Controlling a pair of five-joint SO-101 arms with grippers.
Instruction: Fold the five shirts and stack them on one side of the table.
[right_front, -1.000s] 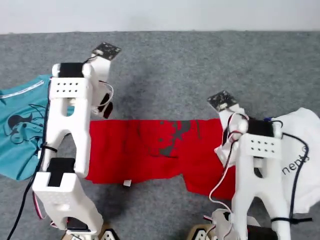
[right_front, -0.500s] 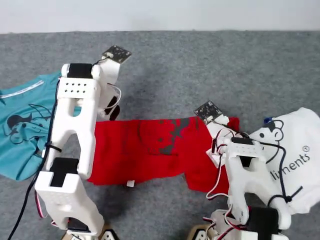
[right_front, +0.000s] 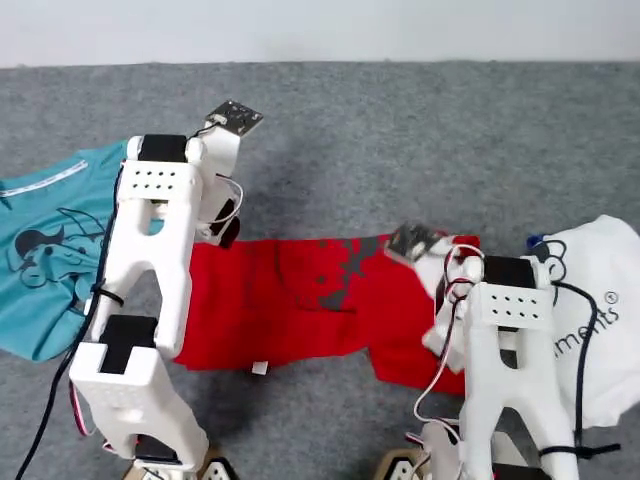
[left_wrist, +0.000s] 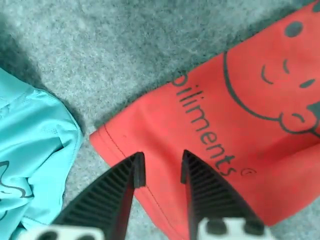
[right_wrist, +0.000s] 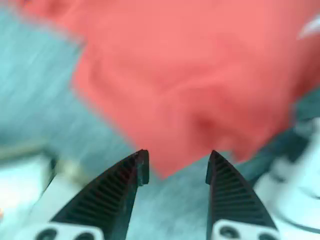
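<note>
a: progress?
b: none stacked, it was judged. red shirt (right_front: 300, 300) was noted mid-table; teal shirt (right_front: 40, 260) and white shirt (right_front: 600, 300) crumpled at the sides.
a: pincers?
b: left gripper (left_wrist: 160, 165) and right gripper (right_wrist: 177, 167) were recorded parted and empty over the red shirt's ends.

On table (right_front: 400, 130): middle shirt (right_front: 280, 310) centre, second shirt (right_front: 40, 250) left, third shirt (right_front: 610, 300) right.

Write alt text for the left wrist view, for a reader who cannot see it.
The left arm's open end effector hangs over the hemmed corner of a red shirt printed with a dark cartoon face. A teal shirt lies close beside it on the grey table.
</note>
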